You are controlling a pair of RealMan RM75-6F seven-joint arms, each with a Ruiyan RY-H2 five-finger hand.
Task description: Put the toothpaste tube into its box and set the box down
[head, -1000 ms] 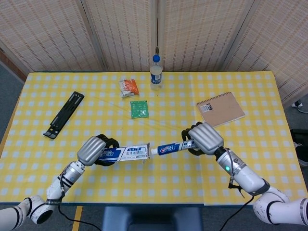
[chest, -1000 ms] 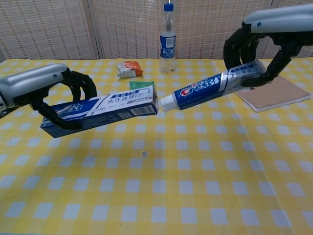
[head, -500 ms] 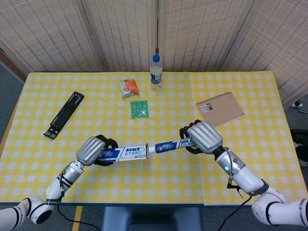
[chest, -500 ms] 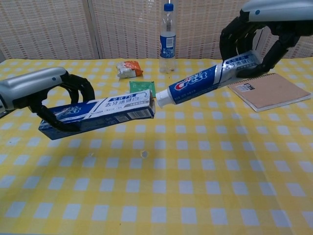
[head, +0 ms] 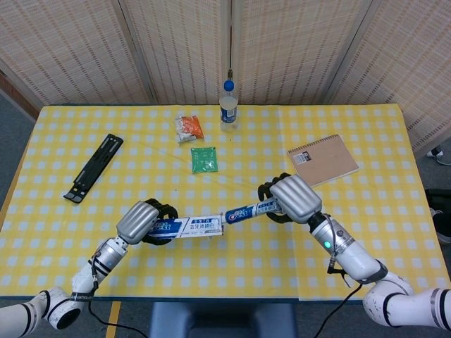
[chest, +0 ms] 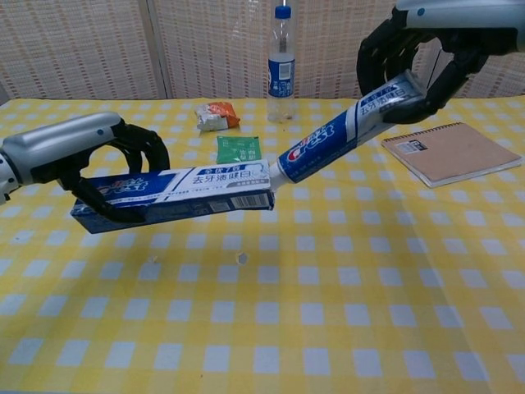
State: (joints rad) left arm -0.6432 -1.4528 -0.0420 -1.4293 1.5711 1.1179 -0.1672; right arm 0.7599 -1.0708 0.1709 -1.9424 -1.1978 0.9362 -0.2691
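My left hand grips the rear end of the blue and white toothpaste box, held level above the table with its mouth facing right. My right hand holds the blue Crest toothpaste tube by its flat end, tilted down to the left. The tube's white cap meets the box's mouth; whether it is inside cannot be told.
On the yellow checked table lie a brown notebook, a green packet, an orange snack bag and a black stand. A water bottle stands at the back centre.
My right hand moved left and tilted the tube steeper, keeping its cap at the box's mouth. My left hand shifted the box slightly right and levelled it.
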